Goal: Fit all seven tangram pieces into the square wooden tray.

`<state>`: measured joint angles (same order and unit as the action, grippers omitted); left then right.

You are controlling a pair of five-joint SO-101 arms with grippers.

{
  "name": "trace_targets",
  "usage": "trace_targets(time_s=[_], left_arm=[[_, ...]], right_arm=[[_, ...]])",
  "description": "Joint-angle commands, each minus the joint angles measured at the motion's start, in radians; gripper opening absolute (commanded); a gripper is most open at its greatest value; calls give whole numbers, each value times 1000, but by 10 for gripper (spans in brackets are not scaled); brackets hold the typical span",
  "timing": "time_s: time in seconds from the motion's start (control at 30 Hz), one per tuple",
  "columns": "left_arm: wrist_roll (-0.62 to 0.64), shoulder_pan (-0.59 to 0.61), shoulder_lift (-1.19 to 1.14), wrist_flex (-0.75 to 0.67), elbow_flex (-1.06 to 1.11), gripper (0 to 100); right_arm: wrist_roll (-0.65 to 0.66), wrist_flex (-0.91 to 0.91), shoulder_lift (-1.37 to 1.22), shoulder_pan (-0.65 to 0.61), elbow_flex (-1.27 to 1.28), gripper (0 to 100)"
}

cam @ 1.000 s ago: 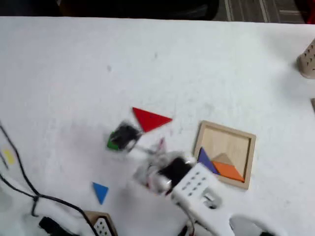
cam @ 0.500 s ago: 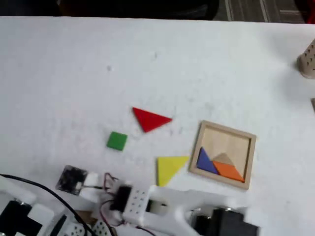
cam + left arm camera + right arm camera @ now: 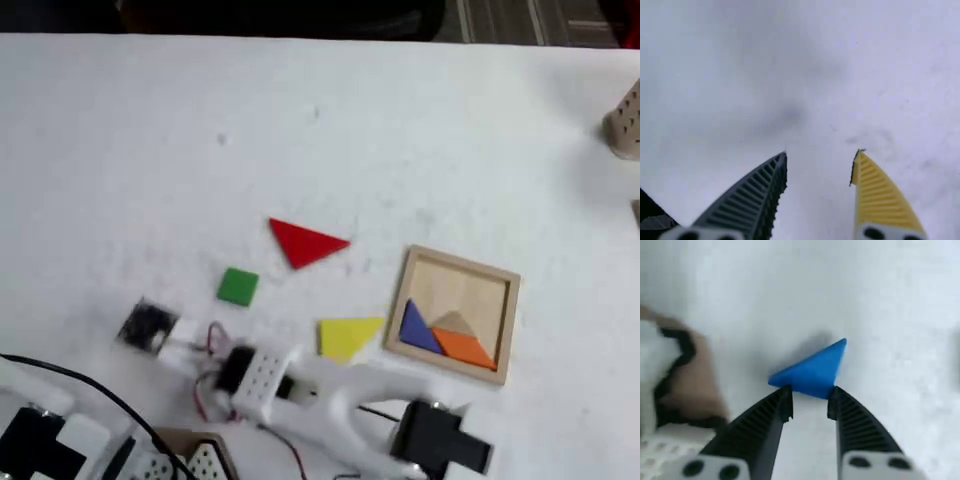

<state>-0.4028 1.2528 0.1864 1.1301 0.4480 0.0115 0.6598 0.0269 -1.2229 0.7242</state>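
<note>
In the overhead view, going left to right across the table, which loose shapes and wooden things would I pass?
green square → red triangle → yellow triangle → square wooden tray → wooden block with holes

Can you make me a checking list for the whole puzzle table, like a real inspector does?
Surface: white table, bare under the left tool.
Job's things: square wooden tray holds a purple triangle, an orange piece and a tan piece. The red triangle, green square and yellow triangle lie loose outside it. The blue triangle is held between the right tool's tips.
Clutter: tan block with holes at the table's edge.
Tools: left tool open; right tool closed on the blue triangle.
Cables: black cable near the front edge; red wires on an arm.
Surroundings: dark floor beyond the far edge.
</note>
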Motion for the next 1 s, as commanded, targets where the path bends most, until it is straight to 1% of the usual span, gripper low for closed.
trace_targets(time_s=[0.0, 0.1, 0.23, 0.33, 0.4, 0.47, 0.53, 0.6, 0.67, 0.7, 0.83, 0.9, 0.97], left_arm=[[12, 8, -1, -32, -52, 234], [12, 5, -1, -26, -52, 234], [12, -12, -1, -18, -51, 234], [12, -44, -1, 31, -51, 234], [12, -77, 1, 64, -51, 236], [12, -127, 2, 107, -52, 237], [15, -203, 2, 166, -51, 237], [18, -300, 1, 242, -37, 236], [21, -420, 10, 295, 5, 234], [43, -487, 25, 302, 41, 234], [187, -751, 159, 235, 233, 237], [255, -872, 260, 193, 338, 238], [334, -981, 351, 158, 428, 245]], right_arm=[[-5, 13, 4, 127, -37, 102], [-5, 10, 5, 203, -38, 102], [-5, 15, 44, 272, -58, 102], [-5, 16, 116, 321, -58, 103], [-5, 53, 185, 352, -58, 104], [-5, 137, 278, 381, -60, 105], [12, 239, 397, 421, -60, 105], [68, 321, 509, 475, -52, 105], [94, 366, 599, 542, -25, 103], [92, 361, 634, 578, 5, 103], [92, 242, 700, 647, 163, 102], [98, 200, 704, 651, 206, 102], [95, 199, 704, 648, 213, 102]])
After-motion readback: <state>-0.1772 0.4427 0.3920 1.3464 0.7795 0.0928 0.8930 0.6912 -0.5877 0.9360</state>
